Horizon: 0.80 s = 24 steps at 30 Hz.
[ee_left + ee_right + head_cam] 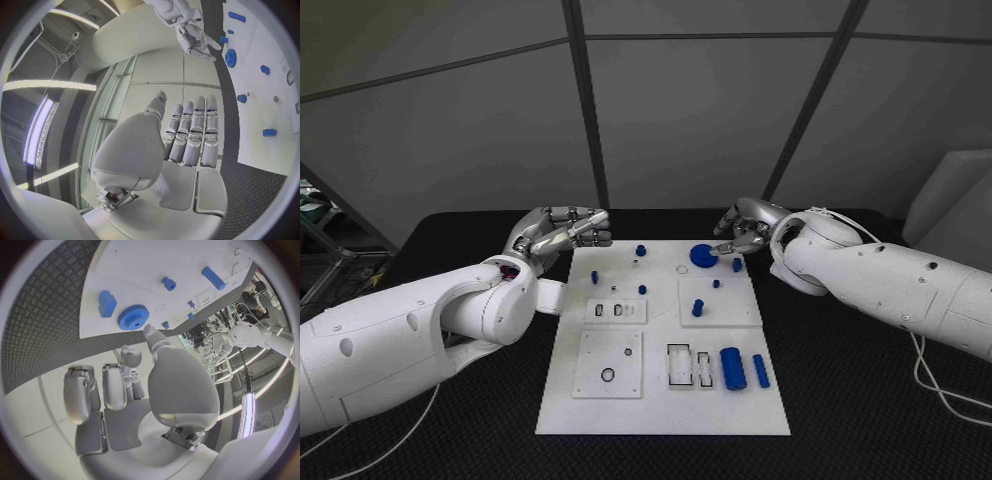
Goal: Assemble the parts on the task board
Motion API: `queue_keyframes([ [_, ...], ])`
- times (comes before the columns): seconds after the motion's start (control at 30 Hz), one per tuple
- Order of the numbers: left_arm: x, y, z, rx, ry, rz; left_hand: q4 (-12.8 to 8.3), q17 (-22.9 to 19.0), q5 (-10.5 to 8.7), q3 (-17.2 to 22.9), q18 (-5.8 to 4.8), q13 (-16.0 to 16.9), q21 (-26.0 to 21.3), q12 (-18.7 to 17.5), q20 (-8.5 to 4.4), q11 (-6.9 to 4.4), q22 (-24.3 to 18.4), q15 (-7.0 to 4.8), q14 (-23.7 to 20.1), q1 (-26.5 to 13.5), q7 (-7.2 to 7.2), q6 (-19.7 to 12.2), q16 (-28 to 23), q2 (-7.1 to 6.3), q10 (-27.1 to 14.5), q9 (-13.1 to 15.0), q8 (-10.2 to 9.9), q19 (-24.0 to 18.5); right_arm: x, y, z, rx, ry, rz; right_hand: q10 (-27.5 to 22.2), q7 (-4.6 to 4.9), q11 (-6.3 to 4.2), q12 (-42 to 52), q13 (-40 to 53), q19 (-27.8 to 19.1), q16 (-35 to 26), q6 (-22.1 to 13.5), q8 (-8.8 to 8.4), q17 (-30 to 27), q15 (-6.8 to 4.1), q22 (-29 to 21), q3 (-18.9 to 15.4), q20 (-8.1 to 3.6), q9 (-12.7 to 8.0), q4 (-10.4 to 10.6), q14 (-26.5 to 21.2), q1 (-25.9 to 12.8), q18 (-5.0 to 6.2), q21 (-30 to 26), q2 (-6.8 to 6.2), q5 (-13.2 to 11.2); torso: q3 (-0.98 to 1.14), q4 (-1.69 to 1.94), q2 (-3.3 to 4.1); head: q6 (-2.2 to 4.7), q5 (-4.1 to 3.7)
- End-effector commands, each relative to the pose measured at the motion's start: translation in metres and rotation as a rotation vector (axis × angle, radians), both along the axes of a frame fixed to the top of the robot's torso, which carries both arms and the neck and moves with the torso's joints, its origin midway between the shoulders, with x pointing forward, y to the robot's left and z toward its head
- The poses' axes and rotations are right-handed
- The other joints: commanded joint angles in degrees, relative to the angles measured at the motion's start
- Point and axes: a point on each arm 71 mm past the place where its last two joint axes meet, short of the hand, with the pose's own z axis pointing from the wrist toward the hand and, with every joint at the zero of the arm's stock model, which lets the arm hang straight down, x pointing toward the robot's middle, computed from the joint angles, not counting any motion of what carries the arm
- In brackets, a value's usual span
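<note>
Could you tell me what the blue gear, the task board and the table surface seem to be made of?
The blue gear looks like matte plastic, perhaps printed: uniform colour, no glint, moulded teeth. The task board appears to be smooth white plastic or painted sheet with a faint sheen; which one is unclear. The table carries a black raised-tread pattern, probably a rubber or textured mat.

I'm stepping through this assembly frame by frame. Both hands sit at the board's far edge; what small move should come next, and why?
Probably the right robot hand should lower its fingertips onto the blue gear and pinch it. That hand hovers right beside the gear, fingers apart and holding nothing, and the gear lies loose on the board. The left robot hand is nearly straight-fingered, empty, off the board's edge.
</note>
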Motion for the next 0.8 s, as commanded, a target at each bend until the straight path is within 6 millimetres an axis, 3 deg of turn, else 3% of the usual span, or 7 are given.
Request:
queue_keyframes([
  [0.03,0.001,-0.001,0.001,-0.004,-0.006,-0.014,-0.4,0.1,-0.34,0.0,-0.77,0.0,-0.2,-0.4,0.37,0.35,-0.1,0.17,-0.1,-0.2,0.34,-0.1,-0.3,-0.2,0.2,-0.1,-0.4,-0.1,0.003,0.004,-0.005,-0.016,0.067,0.005,-0.2,-0.03,0.13,4.1,4.4,3.2,0.7,-0.5,-0.04,1.3,0.55,10.4,-0.3,0.34,0.0,1.3,2.4,1.0,-0.69,0.4,-0.03,-0.4,-0.1,0.1,0.01,-0.26,-0.06],
  [0.37,0.001,-0.003,0.001,-0.005,-0.005,-0.017,-0.4,0.1,-0.34,0.0,-0.77,0.0,-0.2,-0.4,0.37,0.35,-0.1,0.17,-0.1,-0.2,0.34,-0.1,-0.3,-0.2,0.2,-0.1,-0.4,-0.1,0.007,0.021,-0.009,-0.045,0.097,0.029,2.2,0.15,0.35,14.0,14.1,4.0,2.2,-0.4,0.0,4.4,0.72,11.8,-0.5,0.56,0.1,3.1,2.8,2.2,-1.0,1.0,0.09,-0.4,-0.08,0.13,0.0,-0.58,0.02],
  [0.63,0.002,-0.003,0.0,-0.005,-0.004,-0.016,-0.4,0.1,-0.34,0.0,-0.77,0.0,-0.2,-0.4,0.37,0.35,-0.1,0.17,-0.1,-0.2,0.34,-0.1,-0.3,-0.2,0.2,-0.1,-0.4,-0.1,0.008,0.027,-0.012,-0.085,0.11,0.046,4.2,0.23,0.46,20.4,20.2,5.0,3.4,0.0,0.02,6.9,0.85,13.5,-0.6,0.68,0.1,3.5,3.2,2.7,-1.38,1.7,0.41,-0.3,-0.05,0.05,-0.01,-0.41,0.05],
  [0.8,0.002,-0.003,0.0,-0.004,-0.004,-0.016,-0.5,0.1,-0.38,0.0,-0.76,0.0,-0.2,-0.5,0.38,0.34,-0.1,0.17,-0.1,-0.2,0.32,0.0,-0.3,-0.13,0.2,-0.1,-0.4,-0.1,0.009,0.026,-0.013,-0.102,0.111,0.041,4.4,0.24,0.49,21.5,21.3,5.3,3.7,0.2,0.02,7.4,0.89,14.0,-0.3,0.72,0.1,3.3,3.3,3.1,-1.48,1.9,0.88,0.5,-0.04,0.09,-0.03,-0.7,0.02],
])
